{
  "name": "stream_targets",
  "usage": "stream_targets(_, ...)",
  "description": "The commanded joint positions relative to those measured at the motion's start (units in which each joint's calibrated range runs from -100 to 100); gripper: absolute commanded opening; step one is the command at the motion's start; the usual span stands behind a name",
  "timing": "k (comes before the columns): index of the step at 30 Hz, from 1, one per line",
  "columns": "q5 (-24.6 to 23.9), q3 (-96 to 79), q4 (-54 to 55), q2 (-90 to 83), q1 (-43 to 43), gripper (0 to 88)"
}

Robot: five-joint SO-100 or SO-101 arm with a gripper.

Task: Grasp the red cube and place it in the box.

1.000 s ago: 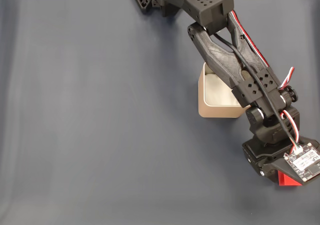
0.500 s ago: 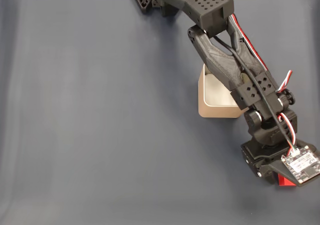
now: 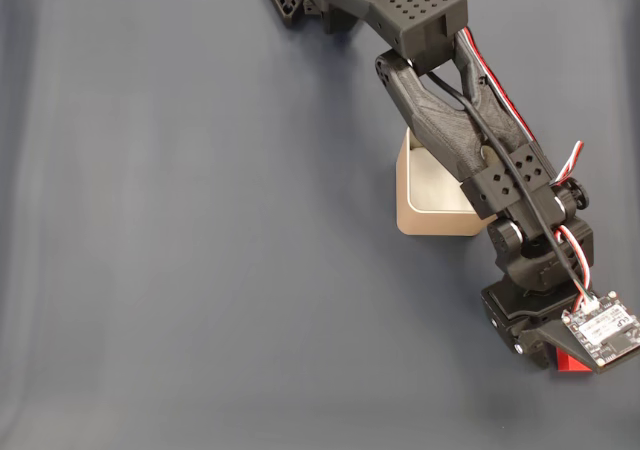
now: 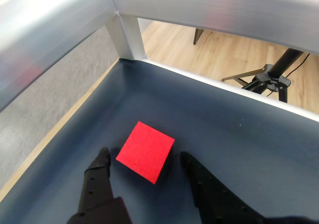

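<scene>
- Straddling the red cube [image 4: 145,151], the claw [image 4: 144,158] stands with its jaws apart in the wrist view, one fingertip [image 4: 103,157] just left of the cube and the other just right of it, neither clearly touching.
- The cube rests on the dark bench [image 4: 224,134] between the jaws, turned at an angle to them, so that a corner rather than a flat face points toward each finger.
- In the fixed view only a red sliver [image 3: 573,361] of the cube shows beneath the wrist; the box [image 3: 432,195] lies well behind the claw, partly under the arm [image 3: 470,130], with pale padding inside.
- Step in hand, as judged: closing on the cube. A sound grasp probably calls for a slight wrist rotation to meet flat faces, and a slow closure so the cube does not twist or squirt out.
</scene>
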State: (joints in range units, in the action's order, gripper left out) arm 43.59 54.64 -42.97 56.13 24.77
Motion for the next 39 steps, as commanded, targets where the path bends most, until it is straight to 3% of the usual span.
stream_targets(1,-1.17,0.87,0.91,-1.05,-0.02,30.9)
stream_targets(26,0.05,-0.68,0.50,-1.82,-0.31,19.9)
stream_targets(32,0.00,-1.50,0.83,-2.52,-0.24,21.3)
stream_targets(39,-1.66,-1.50,1.24,-3.04,-0.09,30.3)
